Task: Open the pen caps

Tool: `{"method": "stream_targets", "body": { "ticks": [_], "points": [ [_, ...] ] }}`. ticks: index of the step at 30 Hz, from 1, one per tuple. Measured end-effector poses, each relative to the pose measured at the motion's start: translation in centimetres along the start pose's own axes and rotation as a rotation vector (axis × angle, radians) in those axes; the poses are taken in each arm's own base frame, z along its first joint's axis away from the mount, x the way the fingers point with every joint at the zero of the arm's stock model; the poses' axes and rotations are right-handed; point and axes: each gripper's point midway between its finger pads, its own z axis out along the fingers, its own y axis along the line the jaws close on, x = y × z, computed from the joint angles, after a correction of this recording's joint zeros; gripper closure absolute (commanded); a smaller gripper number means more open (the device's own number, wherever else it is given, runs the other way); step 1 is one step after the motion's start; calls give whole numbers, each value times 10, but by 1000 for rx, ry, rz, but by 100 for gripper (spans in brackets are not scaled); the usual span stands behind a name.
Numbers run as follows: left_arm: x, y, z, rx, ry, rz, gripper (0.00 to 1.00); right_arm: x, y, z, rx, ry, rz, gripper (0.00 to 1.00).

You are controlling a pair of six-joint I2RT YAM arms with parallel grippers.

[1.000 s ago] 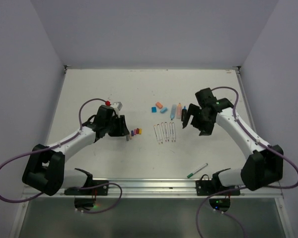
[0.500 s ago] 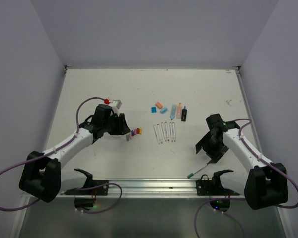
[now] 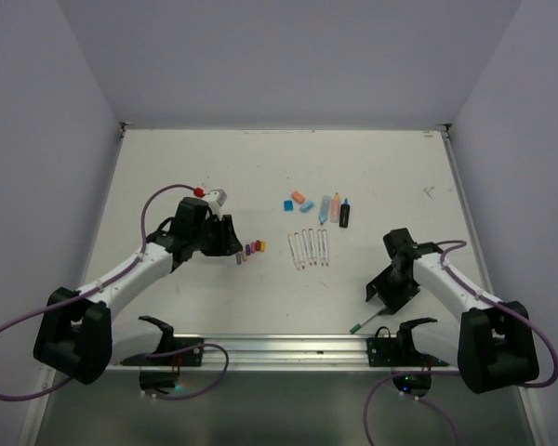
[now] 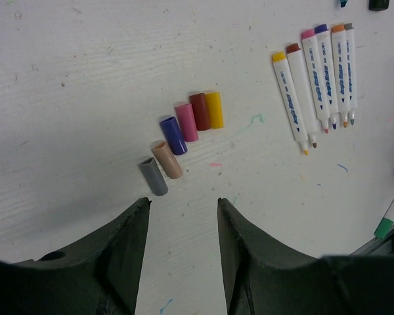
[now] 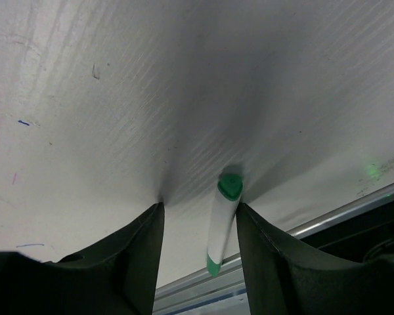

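Observation:
Several loose pen caps (image 4: 186, 122), from grey (image 4: 153, 177) to yellow (image 4: 214, 109), lie in a row just ahead of my left gripper (image 4: 183, 201). That gripper is open, empty and a little short of the grey cap. The caps also show in the top view (image 3: 251, 248), with my left gripper (image 3: 231, 243) beside them. Several uncapped white pens (image 4: 318, 79) lie to the right. My right gripper (image 5: 200, 207) is open and low over the table, straddling a white pen with green ends (image 5: 222, 223). The pen lies close to the right finger (image 5: 276, 262). In the top view my right gripper (image 3: 383, 297) sits over this pen (image 3: 368, 320).
Blue and orange highlighter caps (image 3: 298, 201) and three highlighters (image 3: 335, 208) lie at the table's middle back. A metal rail (image 3: 288, 346) runs along the near edge, just in front of the green pen. White walls enclose the table on three sides.
My right arm has swung from beside the highlighters back toward the near edge and lowered over the green pen. My left arm has shifted only slightly.

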Motion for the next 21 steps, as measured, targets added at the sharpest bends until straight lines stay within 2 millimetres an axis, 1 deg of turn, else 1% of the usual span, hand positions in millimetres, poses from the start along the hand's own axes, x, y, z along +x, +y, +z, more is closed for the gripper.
{"method": "stream_targets", "body": {
  "ticks": [3, 5, 6, 7, 8, 9, 11, 12, 14, 15, 16, 19, 21],
  "points": [
    [0, 0, -1, 0, 0, 0, 51, 1, -1, 5, -8, 0, 8, 49],
    [0, 0, -1, 1, -2, 1, 51, 1, -1, 6, -17, -4, 13, 50],
    [0, -1, -1, 1, -3, 1, 51, 2, -1, 6, -21, -5, 15, 60],
    [0, 0, -1, 1, -2, 1, 51, 2, -2, 6, -24, -7, 13, 65],
    [0, 0, -1, 1, -2, 1, 51, 3, -4, 6, -15, -5, 14, 69],
    [0, 0, -1, 1, -2, 1, 51, 3, -7, 7, -7, -4, 17, 75],
    [0, 0, -1, 1, -2, 1, 51, 3, -9, 7, 2, -1, 18, 79],
    [0, 0, -1, 1, -2, 1, 50, 3, -9, 7, 5, 0, 18, 85],
    [0, -1, -1, 2, 0, 1, 50, 3, -9, 7, 12, 5, 11, 90],
    [1, -1, -1, 4, 2, 1, 50, 3, -9, 7, 18, 8, 7, 98],
    [1, -2, -2, 10, 5, 1, 50, 3, -8, 6, 21, 10, -1, 100],
    [1, -10, -2, 48, 21, 3, 50, -1, -2, 5, 20, 13, -37, 100],
    [-1, -22, -2, 109, 36, 7, 49, -11, 20, -5, -35, -9, -85, 100]
  ]
}}
